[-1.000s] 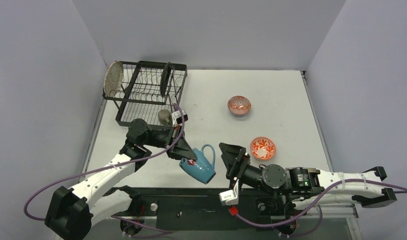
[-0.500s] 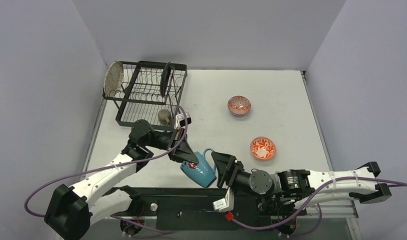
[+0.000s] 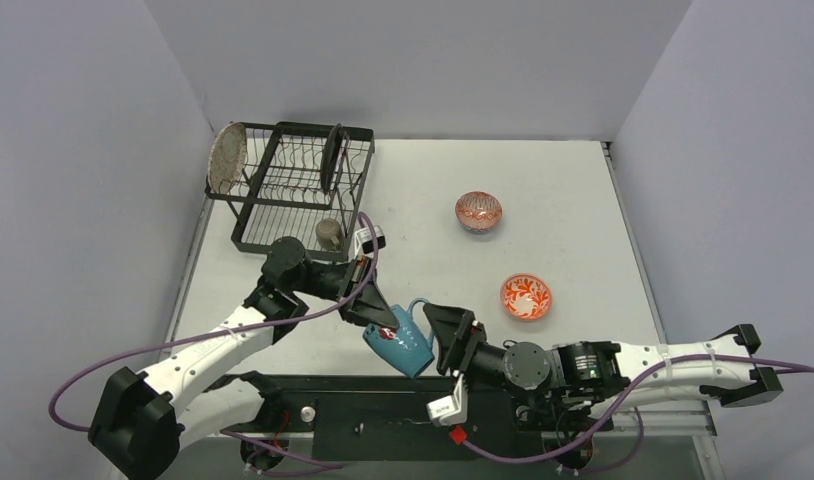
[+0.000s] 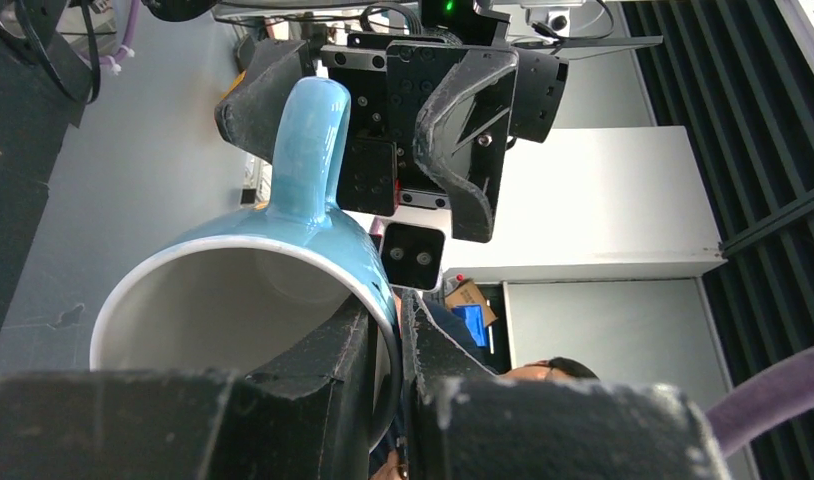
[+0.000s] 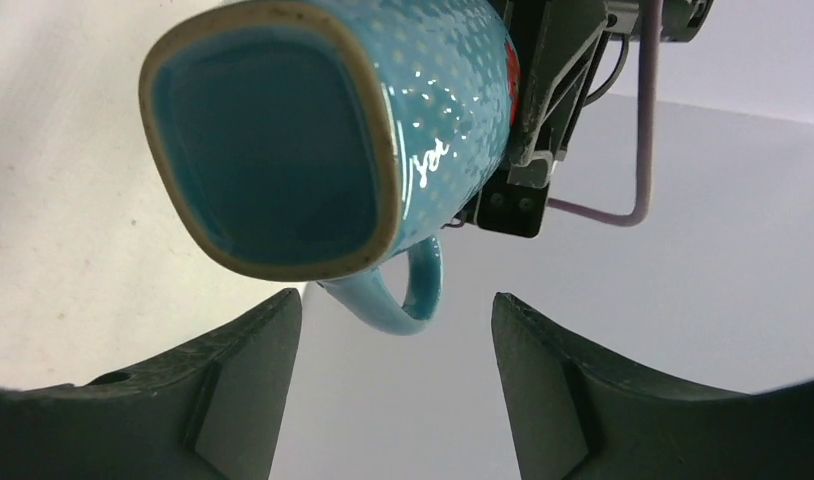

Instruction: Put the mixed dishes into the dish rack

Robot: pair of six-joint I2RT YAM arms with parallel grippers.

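Finding 1, change. Over the last second the right end effector point(image 3: 443, 335) has edged in from its own side. It now stands just beside the light-blue mug point(image 3: 403, 347), where earlier it was a little apart. In the last half second both arms barely move. The mug has kept about the same height and stays off the desk point(image 3: 563, 200).

Finding 2, grip state. The left end effector point(image 4: 398, 310) is clenched on the mug's rim, one finger inside the wall and one outside. The right end effector point(image 5: 398, 400) is released, jaws spread wide and touching nothing. The mug's base faces straight into it, with the handle toward the gap between its fingers.

Finding 3, meaning. I judge this to be a hand-over or re-grip set-up. The mug is not loaded.

- The dish rack point(image 3: 298, 185) lies beyond the left end effector, toward the far left.
- It already holds the olive-green cup point(image 3: 329, 234) and the upright black plate point(image 3: 333, 157).
- The speckled grey plate point(image 3: 226, 157) stands at its far-left end.
- The two patterned bowls point(image 3: 526, 297) sit on the desk beyond the right end effector, untouched.

Finding 4, markings. I see a red mark on the mug wall by the left end effector's finger point(image 5: 511, 60), and small white tags on both wrists. I can read no writing or brand on any of them.
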